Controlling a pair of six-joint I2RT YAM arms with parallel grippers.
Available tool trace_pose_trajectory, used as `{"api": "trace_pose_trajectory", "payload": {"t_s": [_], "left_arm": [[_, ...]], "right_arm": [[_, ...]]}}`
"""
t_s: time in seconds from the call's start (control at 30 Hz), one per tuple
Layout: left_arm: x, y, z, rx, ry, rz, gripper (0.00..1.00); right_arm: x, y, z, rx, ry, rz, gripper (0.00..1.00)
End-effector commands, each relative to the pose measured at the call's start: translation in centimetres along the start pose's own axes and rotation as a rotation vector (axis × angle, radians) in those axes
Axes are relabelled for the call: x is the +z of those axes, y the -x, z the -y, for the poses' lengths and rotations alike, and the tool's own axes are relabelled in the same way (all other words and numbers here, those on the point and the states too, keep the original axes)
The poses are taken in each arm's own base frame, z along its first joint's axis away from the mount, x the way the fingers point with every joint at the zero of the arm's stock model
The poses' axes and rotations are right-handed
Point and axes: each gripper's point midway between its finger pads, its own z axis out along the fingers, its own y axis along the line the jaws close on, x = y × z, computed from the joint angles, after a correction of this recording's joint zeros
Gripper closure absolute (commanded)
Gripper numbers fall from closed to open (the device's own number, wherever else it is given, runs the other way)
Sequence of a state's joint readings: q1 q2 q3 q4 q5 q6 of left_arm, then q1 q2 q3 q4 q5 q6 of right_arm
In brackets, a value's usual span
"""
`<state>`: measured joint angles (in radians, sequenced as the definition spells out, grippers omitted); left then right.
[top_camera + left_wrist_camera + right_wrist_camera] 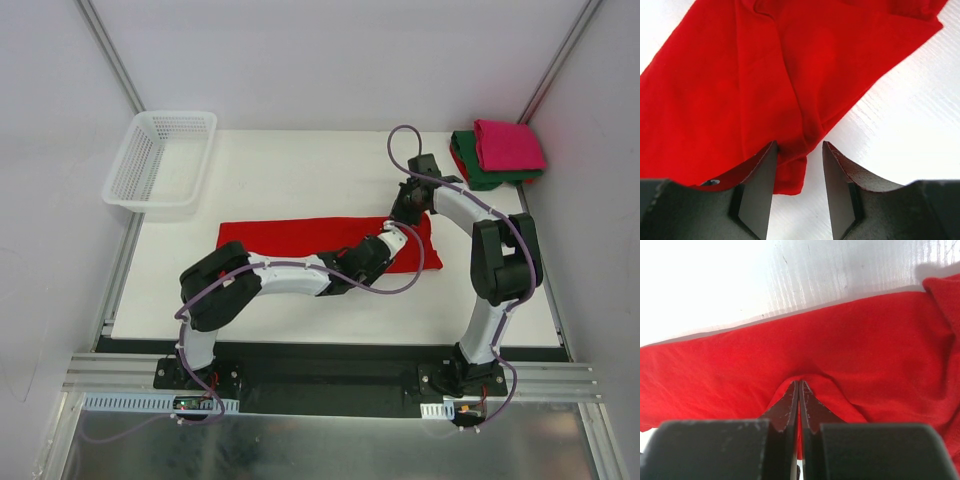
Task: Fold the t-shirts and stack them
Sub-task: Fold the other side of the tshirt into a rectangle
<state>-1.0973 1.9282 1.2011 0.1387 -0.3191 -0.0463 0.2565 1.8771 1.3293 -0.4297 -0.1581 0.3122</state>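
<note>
Top external, table [300, 170]: white, lying under the red shirt.
Red shirt [300, 238]: long flat strip running left to right.
Basket [160, 160]: white mesh, beyond the red shirt's left end, apart.
Pink shirt [508, 145]: folded, beyond the red shirt's right end, well apart.
Green shirt [470, 165]: folded, same spot, beneath the pink one.
Right gripper [799, 382]: closed, pinching a pucker of the red shirt's far edge.
Left gripper [799, 145]: jaws partly apart, gripping nothing, a red shirt corner lying between them.

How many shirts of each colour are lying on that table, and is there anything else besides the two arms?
Red t-shirt: 2
Pink t-shirt: 1
Green t-shirt: 1
White basket: 1
Total: 5
</note>
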Motion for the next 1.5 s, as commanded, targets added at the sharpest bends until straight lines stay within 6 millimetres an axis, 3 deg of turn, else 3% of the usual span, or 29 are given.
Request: {"api": "trace_pose_trajectory", "payload": {"t_s": [0.0, 0.37, 0.43, 0.57, 0.7, 0.93, 1.27, 1.47], "left_arm": [[0.0, 1.9, 0.6, 0.071, 0.025, 0.051, 0.59], [0.3, 1.1, 0.4, 0.157, 0.056, 0.031, 0.62], [0.4, 0.9, 0.3, 0.162, 0.062, 0.028, 0.67], [0.3, 0.8, 0.1, 0.167, 0.075, 0.025, 0.89], [0.1, 0.9, -0.2, 0.172, 0.089, 0.028, 0.99], [-1.1, 1.7, -1.2, 0.151, 0.106, 0.051, 1.00], [-2.8, 3.5, -4.4, 0.056, 0.124, 0.098, 1.00], [-2.7, 3.1, -6.3, -0.001, 0.133, 0.092, 1.00]], "right_arm": [[0.0, 0.5, -0.1, -0.004, 0.016, 0.004, 0.99], [0.0, 0.5, -0.2, -0.002, 0.020, 0.002, 0.99], [0.0, 0.5, -0.1, -0.001, 0.018, 0.002, 0.99], [0.1, 0.5, -0.1, 0.000, 0.016, 0.001, 0.99], [0.3, 0.4, 0.0, 0.002, 0.016, -0.006, 0.99], [0.3, 0.4, 0.0, -0.001, 0.015, -0.008, 0.99], [0.4, 0.2, 0.1, -0.002, 0.016, -0.012, 0.99], [0.3, 0.4, 0.0, -0.001, 0.020, -0.009, 0.99]]}}
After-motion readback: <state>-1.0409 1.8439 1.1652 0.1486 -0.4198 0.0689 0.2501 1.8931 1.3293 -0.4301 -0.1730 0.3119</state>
